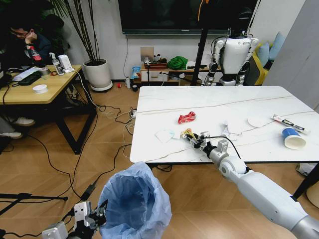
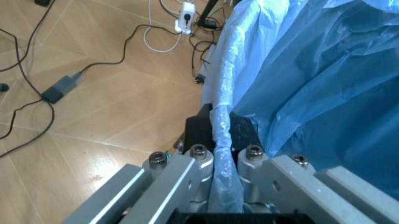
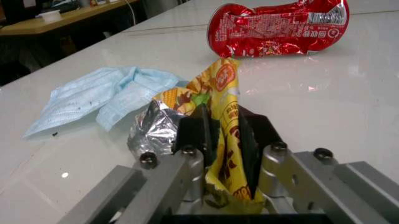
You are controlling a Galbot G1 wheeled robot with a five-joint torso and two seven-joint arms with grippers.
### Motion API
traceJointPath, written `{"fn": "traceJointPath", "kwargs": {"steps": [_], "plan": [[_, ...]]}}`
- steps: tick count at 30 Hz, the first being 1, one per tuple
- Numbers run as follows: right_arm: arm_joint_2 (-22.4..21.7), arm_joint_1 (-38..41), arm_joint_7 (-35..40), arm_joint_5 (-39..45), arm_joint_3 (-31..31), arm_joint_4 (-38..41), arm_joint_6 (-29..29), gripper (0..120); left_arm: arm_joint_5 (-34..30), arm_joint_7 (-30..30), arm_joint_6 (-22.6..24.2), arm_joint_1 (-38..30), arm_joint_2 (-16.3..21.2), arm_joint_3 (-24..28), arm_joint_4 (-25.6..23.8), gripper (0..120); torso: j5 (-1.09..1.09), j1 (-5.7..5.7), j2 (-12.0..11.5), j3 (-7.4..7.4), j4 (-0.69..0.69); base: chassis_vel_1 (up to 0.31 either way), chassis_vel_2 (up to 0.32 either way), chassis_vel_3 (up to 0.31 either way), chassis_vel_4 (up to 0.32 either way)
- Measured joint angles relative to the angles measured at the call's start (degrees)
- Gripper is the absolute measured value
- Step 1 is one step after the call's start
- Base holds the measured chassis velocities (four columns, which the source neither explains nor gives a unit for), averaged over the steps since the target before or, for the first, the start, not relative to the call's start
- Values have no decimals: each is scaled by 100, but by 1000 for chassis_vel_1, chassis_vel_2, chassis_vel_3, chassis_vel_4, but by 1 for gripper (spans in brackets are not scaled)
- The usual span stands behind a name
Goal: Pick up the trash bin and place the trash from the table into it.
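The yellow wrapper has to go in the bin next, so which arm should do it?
The right arm, probably. The right gripper is already shut on the yellow wrapper on the table. The left gripper is busy, clamped on the trash bin rim, holding it below the table edge.

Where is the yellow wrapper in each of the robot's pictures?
Head view: the yellow wrapper lies near the table's front edge, pinched in the right gripper.
Left wrist view: not in this picture.
Right wrist view: the yellow wrapper stands clamped in the gripper.
Shared landmark: the red wrapper just beyond it.
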Motion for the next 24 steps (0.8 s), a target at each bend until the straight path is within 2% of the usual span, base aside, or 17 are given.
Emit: {"fn": "traceJointPath", "kwargs": {"steps": [2, 3, 11, 14, 19, 20, 21, 24], "plan": [[-6, -20, -16, -11, 15, -13, 4, 1, -11, -7, 9, -13, 3, 0, 6, 0, 0, 0, 0, 0, 1, 0, 0, 0, 0], [-16, -36, -34, -22, 34, -21, 6, 0, -19, -11, 16, -22, 5, 1, 9, 0, 0, 0, 0, 0, 0, 0, 0, 0, 0], [-143, -191, -61, -30, 289, 73, 5, 0, -58, -68, 53, -78, 6, 67, 19, 0, 1, 0, 0, 0, 1, 0, 0, 0, 0], [-290, -493, -48, 12, 731, 355, -10, 0, -89, -110, 73, -102, 20, 137, 20, 0, 1, 0, -1, 0, 1, 0, 0, 0, 0], [-758, -1182, -26, 115, 1644, 1258, -23, 0, -284, -234, 177, -127, 81, 362, -6, 0, 2, 0, -1, 0, -2, 0, 0, 0, 0], [-758, -1182, -26, 115, 1644, 1258, -23, 0, -284, -234, 177, -127, 81, 362, -6, 0, 2, 0, -1, 0, -2, 0, 0, 0, 0], [-1016, -1477, -91, 161, 2033, 1776, -17, 0, -343, -264, 222, -160, 113, 464, -12, 0, 0, 0, -1, 0, -2, 0, 0, 0, 0], [-1472, -1971, -291, 241, 2578, 2624, 46, 0, -355, -279, 250, -293, 181, 624, 46, 0, -2, -1, -1, -1, -1, 0, 0, 0, 0]]}}
